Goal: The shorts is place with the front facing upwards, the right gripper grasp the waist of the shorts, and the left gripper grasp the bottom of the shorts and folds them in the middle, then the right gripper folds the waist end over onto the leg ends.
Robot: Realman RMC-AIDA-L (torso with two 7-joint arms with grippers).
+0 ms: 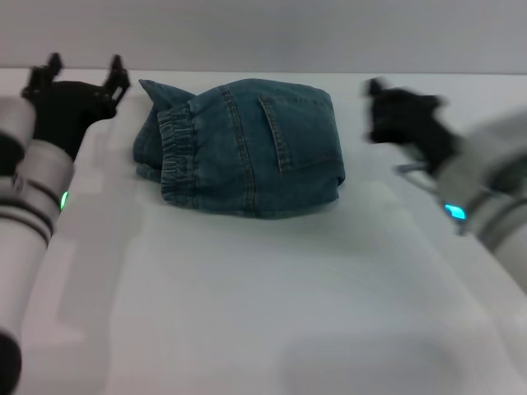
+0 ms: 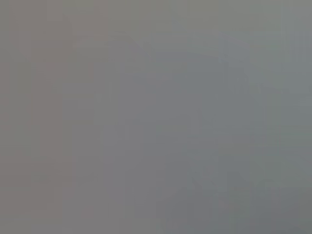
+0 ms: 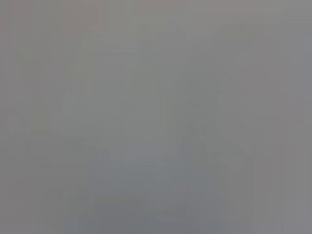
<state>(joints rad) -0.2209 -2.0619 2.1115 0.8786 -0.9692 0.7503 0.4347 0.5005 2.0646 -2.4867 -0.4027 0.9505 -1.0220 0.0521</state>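
The shorts [image 1: 247, 152] lie folded into a compact blue-green denim bundle at the back middle of the white table [image 1: 263, 304]. The waist [image 1: 175, 152], a ruched elastic band, lies along the bundle's left side, and a stitched pocket [image 1: 290, 130] faces up. The straight hems of the bottom of the shorts cannot be made out in the bundle. My left gripper [image 1: 82, 76] stands open to the left of the shorts, apart from them and holding nothing. To the right of the shorts my right gripper [image 1: 394, 111] is off the cloth. Both wrist views show only plain grey.
The table's far edge [image 1: 263, 74] runs just behind the shorts, with a grey wall beyond. Both arms reach in from the front corners, the left arm [image 1: 33, 189] along the left edge and the right arm [image 1: 494, 189] at the right.
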